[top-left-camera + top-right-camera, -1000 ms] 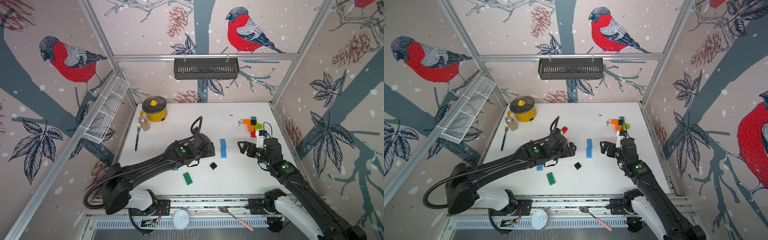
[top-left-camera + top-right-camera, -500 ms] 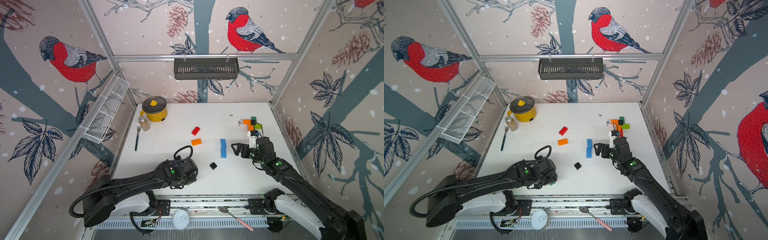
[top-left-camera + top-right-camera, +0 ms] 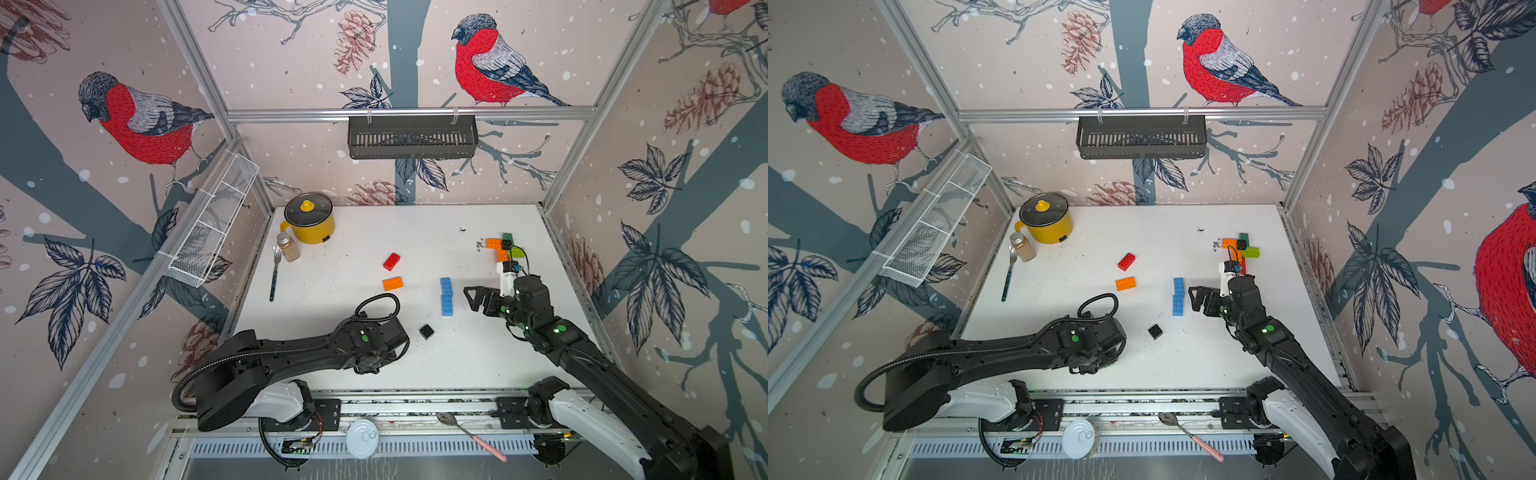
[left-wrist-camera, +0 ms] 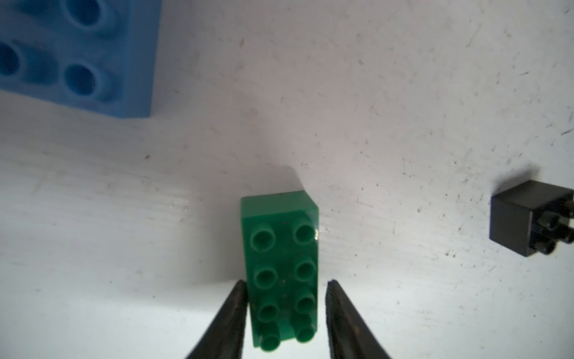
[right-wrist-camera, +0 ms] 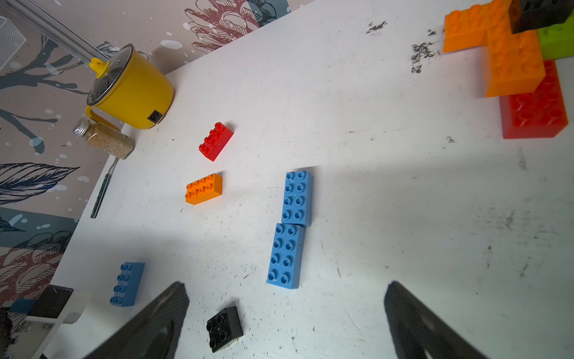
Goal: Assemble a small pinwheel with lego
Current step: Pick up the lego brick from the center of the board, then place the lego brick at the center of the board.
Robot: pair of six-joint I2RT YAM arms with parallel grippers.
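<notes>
Left gripper (image 4: pixel 286 283) is low over the near-centre of the white table (image 3: pixel 357 232), hidden beneath its own wrist in both top views. In the wrist view its fingers (image 4: pixel 231 320) are closing in on the long sides of a dark green brick (image 4: pixel 281 267), which lies flat on the table, studs up. One pad is touching; a thin gap shows at the other. A single blue brick (image 4: pixel 77 56) lies near to one side, a black square (image 4: pixel 528 217) to the other. Right gripper (image 3: pixel 473 299) hangs right of centre, fingers spread wide with nothing between them, tips pointing left. Just beside them are two blue bricks (image 3: pixel 446 297) laid end to end, touching. The black square sits nearer than that pair, apart from it. A red brick (image 3: pixel 391 261) and an orange brick (image 3: pixel 392 283) lie left of the pair, separate, the red one farther. Far right: a joined cluster (image 3: pixel 494 244) of orange, lime, dark green, red and black pieces. Far left: yellow pot (image 3: pixel 309 218), spice jar (image 3: pixel 288 247), fork (image 3: pixel 274 274).
</notes>
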